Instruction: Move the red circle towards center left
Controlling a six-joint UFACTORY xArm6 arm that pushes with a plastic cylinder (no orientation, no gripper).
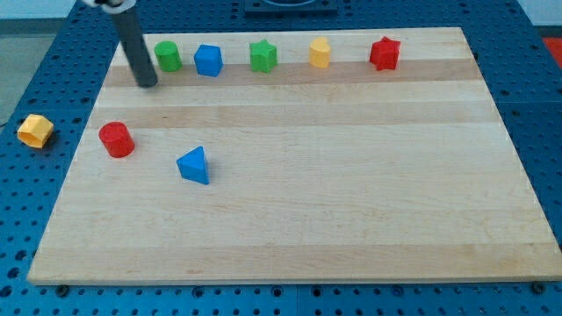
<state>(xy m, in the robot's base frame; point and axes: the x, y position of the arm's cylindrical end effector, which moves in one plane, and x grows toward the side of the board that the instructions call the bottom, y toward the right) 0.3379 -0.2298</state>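
The red circle block [116, 140] lies on the wooden board [334, 211] near its left edge, about mid-height. My tip [147, 84] is on the board at the upper left, above and slightly right of the red circle, with a gap between them. It stands just left of the green circle block [168, 55].
Along the top edge stand a blue block [208, 60], a green star [262, 55], a yellow block [320, 53] and a red star [385, 53]. A blue triangle [194, 165] lies right of the red circle. A yellow block [36, 130] sits off the board at the left.
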